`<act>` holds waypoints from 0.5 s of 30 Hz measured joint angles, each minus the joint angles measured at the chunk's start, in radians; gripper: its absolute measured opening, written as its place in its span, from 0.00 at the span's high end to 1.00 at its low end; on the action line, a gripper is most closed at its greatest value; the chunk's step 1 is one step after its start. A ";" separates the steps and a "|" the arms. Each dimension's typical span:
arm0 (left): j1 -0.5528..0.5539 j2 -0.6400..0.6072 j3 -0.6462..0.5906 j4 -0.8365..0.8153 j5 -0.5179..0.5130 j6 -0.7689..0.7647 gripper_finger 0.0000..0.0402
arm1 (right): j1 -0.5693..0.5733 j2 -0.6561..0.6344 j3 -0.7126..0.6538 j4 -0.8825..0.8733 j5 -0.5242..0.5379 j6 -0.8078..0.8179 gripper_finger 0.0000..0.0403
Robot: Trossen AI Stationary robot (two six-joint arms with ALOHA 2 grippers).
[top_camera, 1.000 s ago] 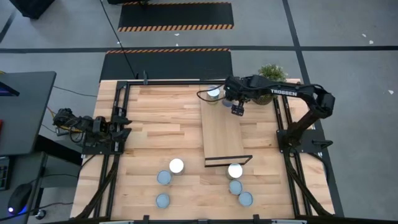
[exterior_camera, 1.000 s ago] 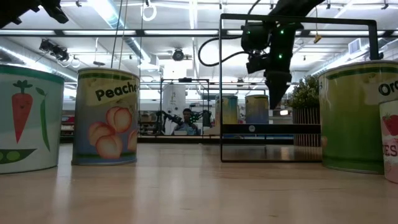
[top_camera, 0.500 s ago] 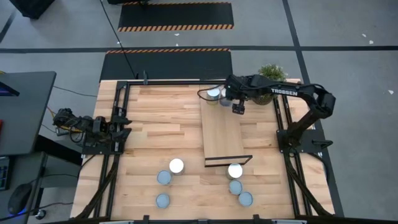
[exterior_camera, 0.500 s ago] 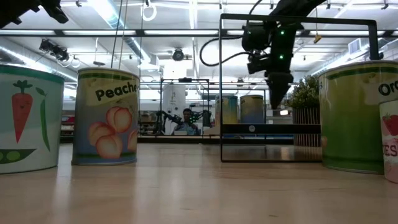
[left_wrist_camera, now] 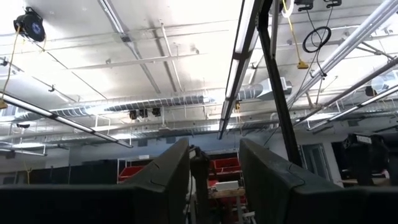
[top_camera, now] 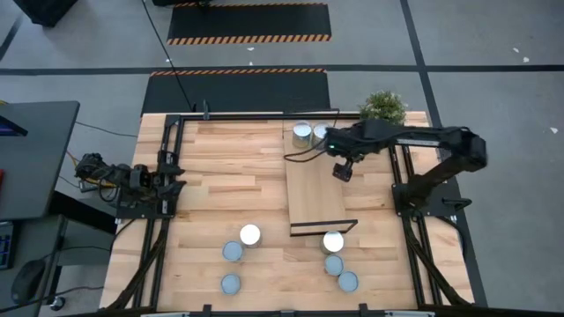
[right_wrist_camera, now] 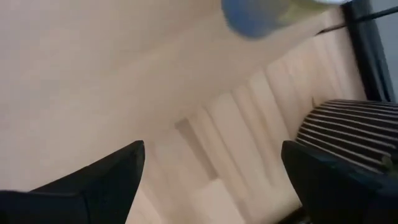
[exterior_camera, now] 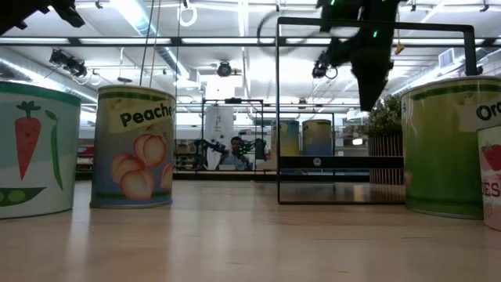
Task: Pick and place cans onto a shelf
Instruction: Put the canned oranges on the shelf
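Over the shelf's (top_camera: 315, 189) 12 o'clock end, the right claw (top_camera: 342, 171) is seen hovering with fingers spread and nothing pinched; in the right wrist view both dark fingers (right_wrist_camera: 93, 180) are set wide apart above light wood. Two cans (top_camera: 302, 135) are stood side by side and touching at the shelf's far edge, at roughly 11 o'clock from the right claw; the second one (top_camera: 320, 134) is partly covered by the arm. A potted plant (top_camera: 384, 106) is placed at the bench's (top_camera: 229, 167) 1 o'clock corner. At the 9 o'clock side of the bench, the left claw (top_camera: 176, 179) is parked with fingers partly open, holding nothing. Six more cans are left on the bench at 6 o'clock: one white-topped (top_camera: 250, 234), two bluish (top_camera: 233, 252) (top_camera: 230, 283) just past it, and a cluster of three (top_camera: 333, 240) (top_camera: 334, 264) (top_camera: 348, 281) beyond the shelf's dark front edge. In the low view, a peach-labelled can (exterior_camera: 134, 147) and a carrot-labelled can (exterior_camera: 35, 149) are shown upright close to the camera, well apart from the shelf frame.
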 joint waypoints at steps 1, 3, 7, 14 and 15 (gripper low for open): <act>0.000 0.000 0.000 0.001 0.000 0.000 0.63 | 0.018 -0.031 0.000 0.008 0.005 0.038 0.04; 0.000 0.000 0.000 0.003 0.000 0.001 0.63 | 0.058 -0.087 0.000 0.038 0.004 0.094 0.04; 0.000 0.000 0.000 0.019 0.000 0.044 0.63 | 0.195 -0.185 -0.039 0.185 -0.008 0.103 0.04; 0.000 0.000 0.000 0.026 0.000 0.156 0.63 | 0.524 -0.255 -0.143 0.632 0.011 0.020 0.04; 0.000 0.000 0.000 0.027 0.000 0.172 0.63 | 0.564 -0.250 -0.158 0.687 0.027 0.011 0.04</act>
